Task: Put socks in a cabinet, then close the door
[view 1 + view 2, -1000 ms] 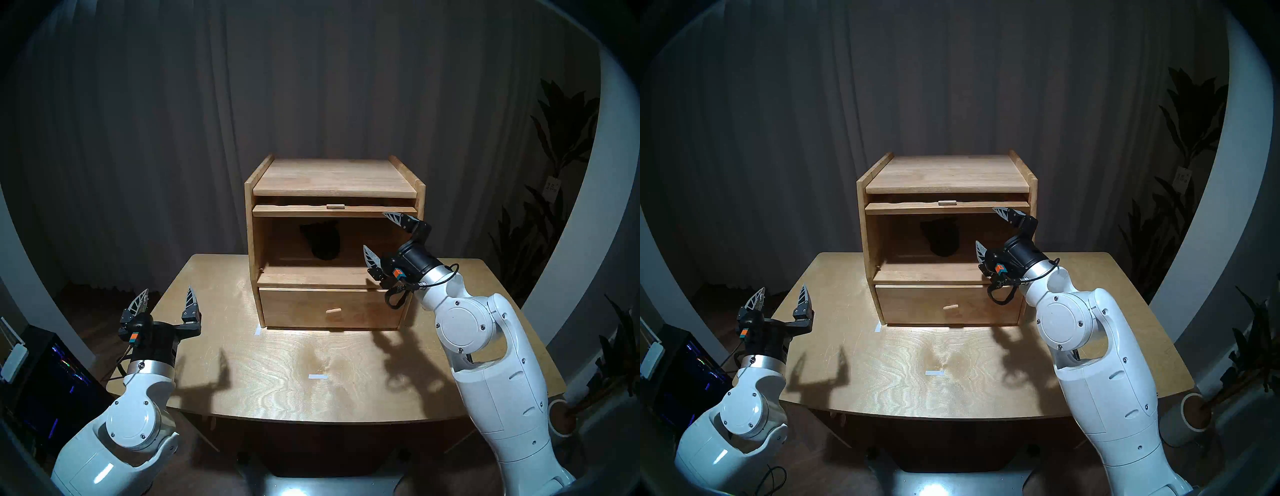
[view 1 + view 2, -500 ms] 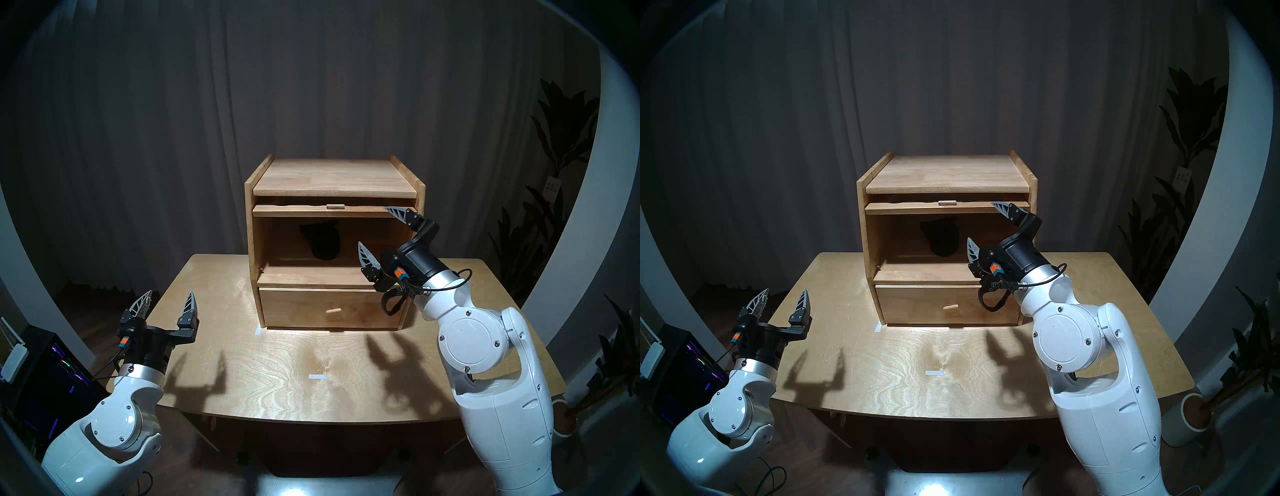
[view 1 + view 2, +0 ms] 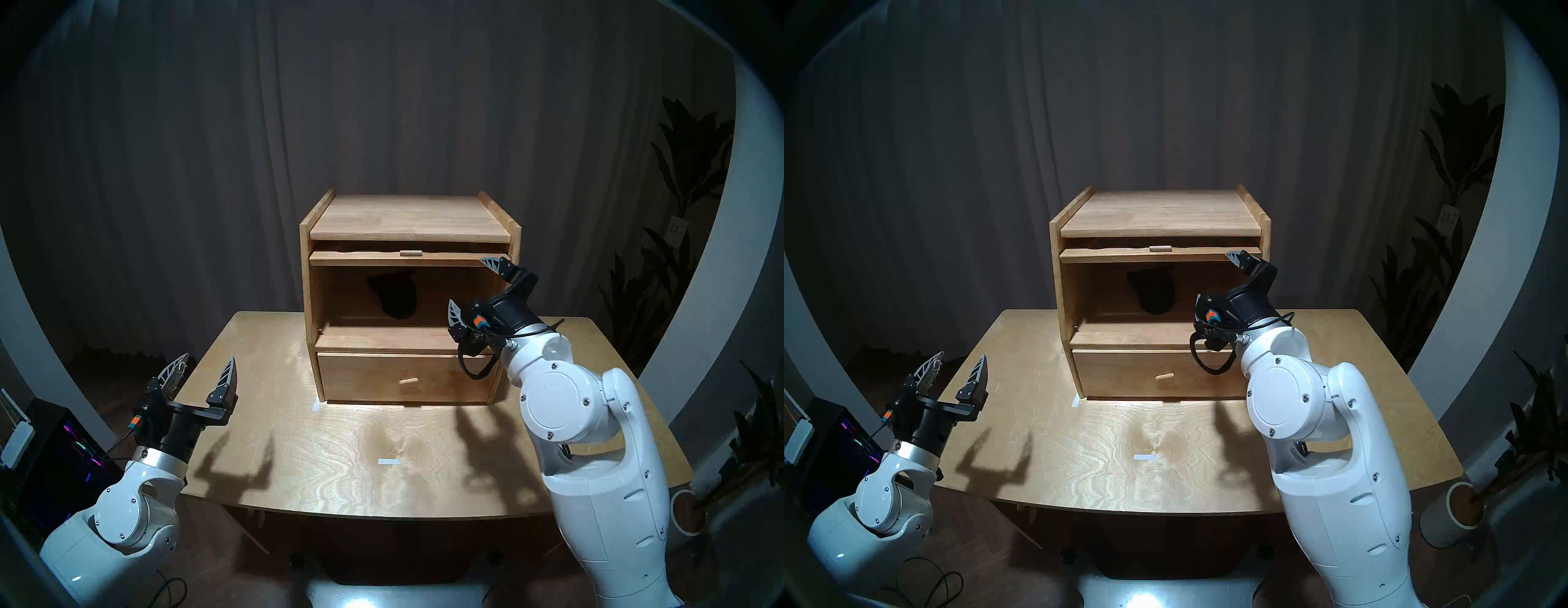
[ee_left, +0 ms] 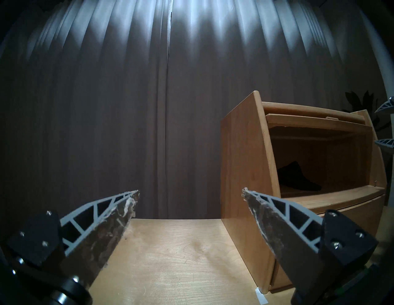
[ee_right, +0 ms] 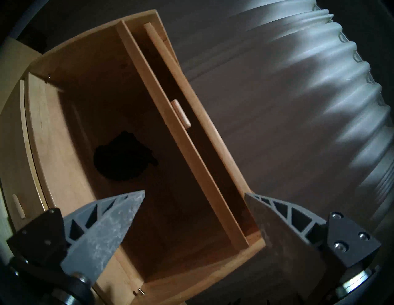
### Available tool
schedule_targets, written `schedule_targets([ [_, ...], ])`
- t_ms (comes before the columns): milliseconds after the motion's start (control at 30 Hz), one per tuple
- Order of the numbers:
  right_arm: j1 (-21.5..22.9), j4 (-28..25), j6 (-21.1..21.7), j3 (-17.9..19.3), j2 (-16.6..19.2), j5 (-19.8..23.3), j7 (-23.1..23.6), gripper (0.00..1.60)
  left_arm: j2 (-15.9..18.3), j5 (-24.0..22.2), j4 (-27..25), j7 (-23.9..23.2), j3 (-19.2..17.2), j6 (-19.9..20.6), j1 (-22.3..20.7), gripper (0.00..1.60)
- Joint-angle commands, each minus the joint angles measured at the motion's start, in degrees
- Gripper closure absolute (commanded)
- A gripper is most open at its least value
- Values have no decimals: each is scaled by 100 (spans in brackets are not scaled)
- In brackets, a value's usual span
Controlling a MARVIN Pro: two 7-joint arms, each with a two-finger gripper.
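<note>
Deep in the upper compartment of the cabinet (image 3: 409,220), at the centre of the head view, the socks (image 3: 394,293) lie as a dark bundle on the shelf floor. Above them the door (image 3: 409,257) sits raised and slid back under the top, only its front edge and knob (image 3: 410,253) showing. My right gripper (image 3: 473,286) hovers right of centre at the opening's right end, jaws spread wide, holding nothing. My left gripper (image 3: 203,369), lower left over the table (image 3: 360,467) edge, is likewise spread and empty.
</note>
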Motion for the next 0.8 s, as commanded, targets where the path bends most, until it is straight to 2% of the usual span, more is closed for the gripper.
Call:
schedule_targets([
  [0, 659, 151, -117, -129, -128, -319, -102, 0, -62, 27, -122, 190, -19, 99, -180, 0],
  [67, 760, 215, -98, -164, -115, -344, -80, 0, -93, 212, -104, 349, 26, 200, -265, 0],
  [600, 1258, 761, -111, -157, -179, -485, -151, 0, -148, 386, -122, 614, 180, 452, -446, 0],
  [767, 1169, 944, -100, -187, -130, -530, -86, 0, -169, 426, -123, 640, 188, 464, -461, 0],
])
